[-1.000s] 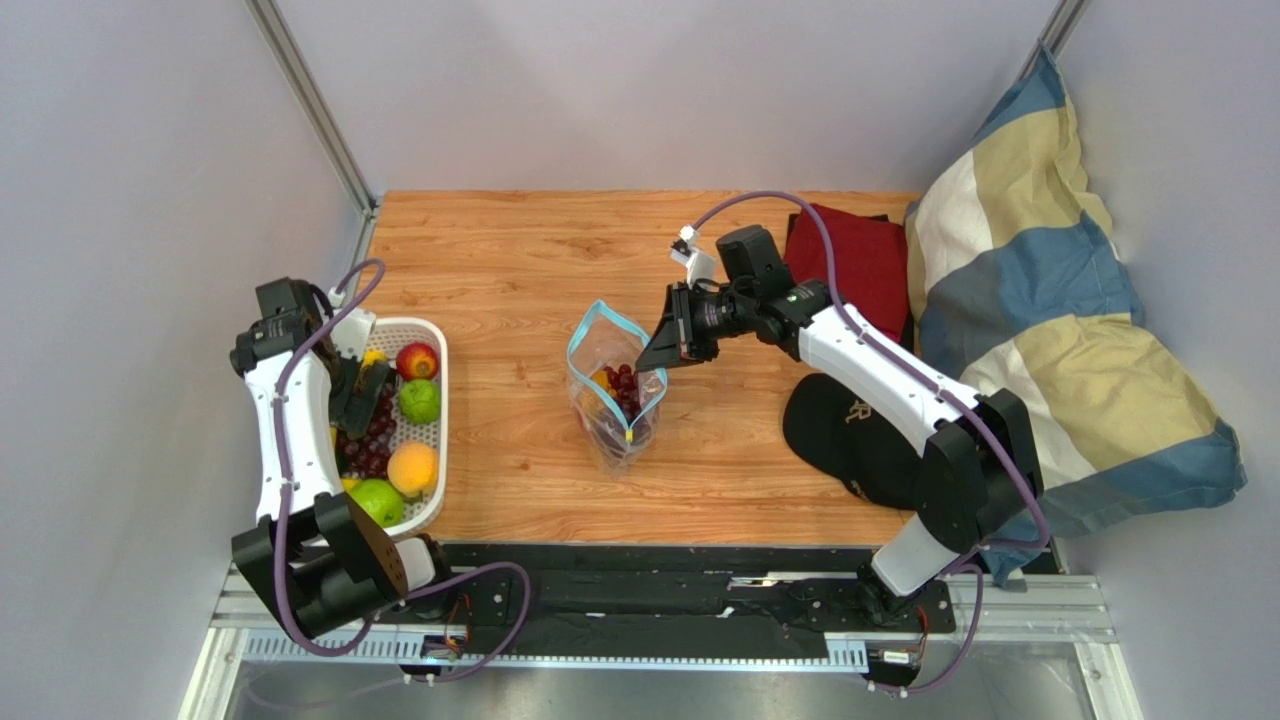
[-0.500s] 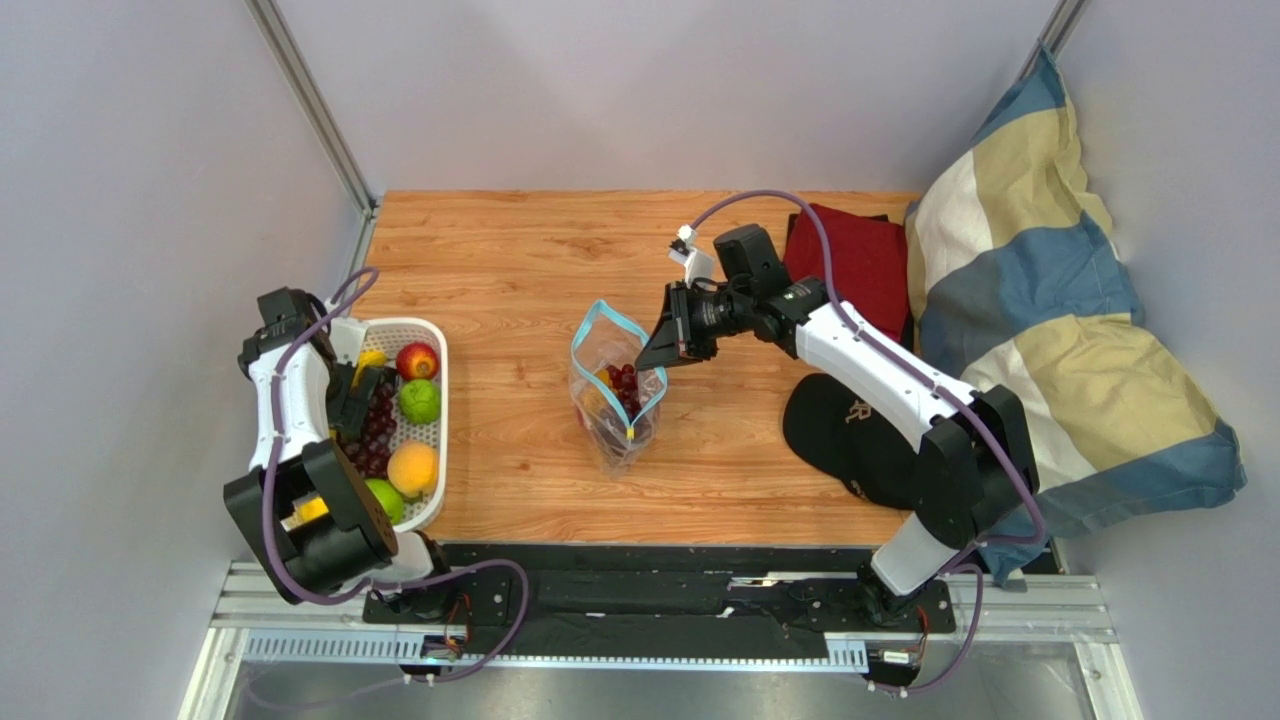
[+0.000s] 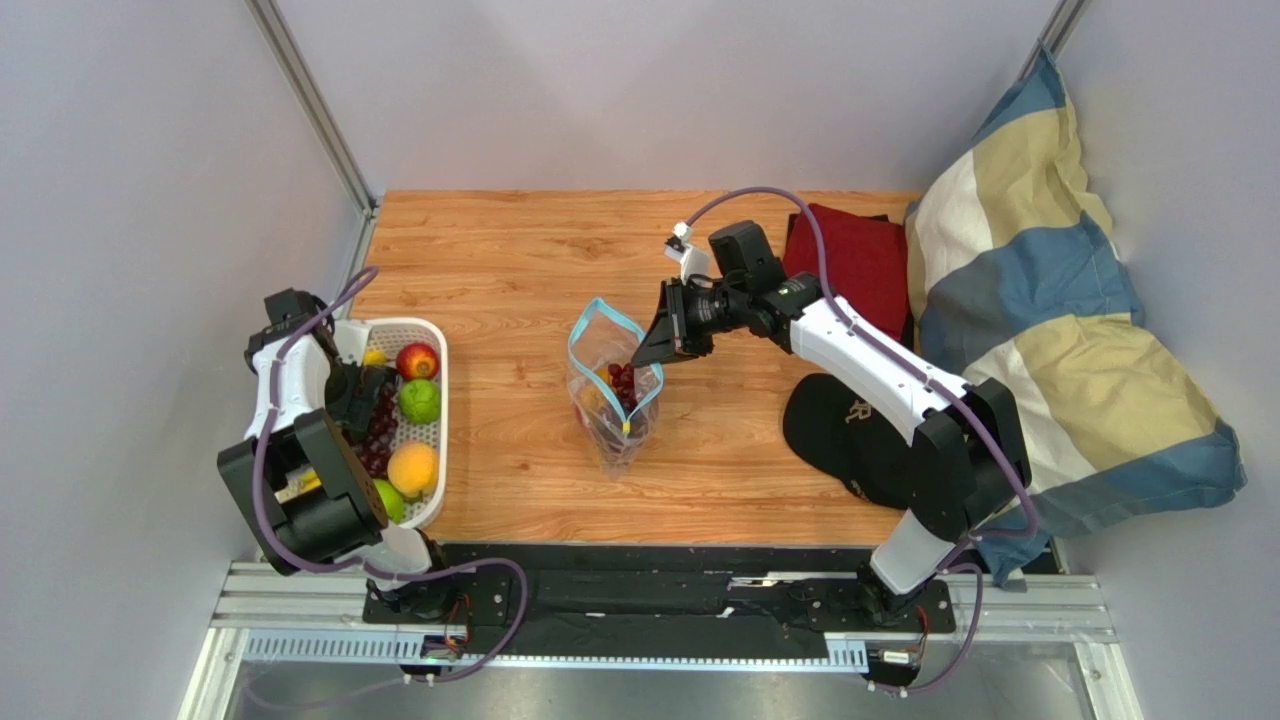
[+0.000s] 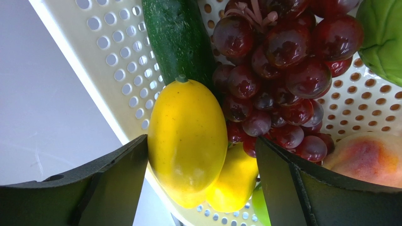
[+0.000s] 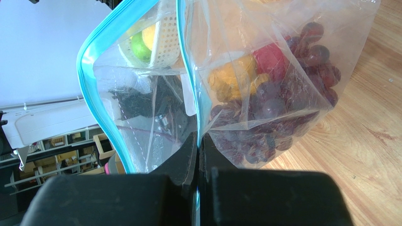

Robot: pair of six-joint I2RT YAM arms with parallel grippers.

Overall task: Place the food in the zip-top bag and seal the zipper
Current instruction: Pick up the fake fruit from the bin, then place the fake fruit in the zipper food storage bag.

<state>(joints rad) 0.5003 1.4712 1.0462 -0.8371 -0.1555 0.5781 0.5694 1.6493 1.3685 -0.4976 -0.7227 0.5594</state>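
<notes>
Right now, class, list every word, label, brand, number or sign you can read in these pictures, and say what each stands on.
Nothing reads clearly.
Black cap: white lettering on its front, too small to read.
Zip-top bag: white label patch, no print legible.
No other writing shows.

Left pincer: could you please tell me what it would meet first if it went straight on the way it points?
Probably the yellow fruit, centred in front of the open left pincer; the grapes lie right of that line. Depth is unclear.

White arms (image 3: 879, 368), black joints (image 3: 950, 477), purple cables (image 3: 756, 192)
</notes>
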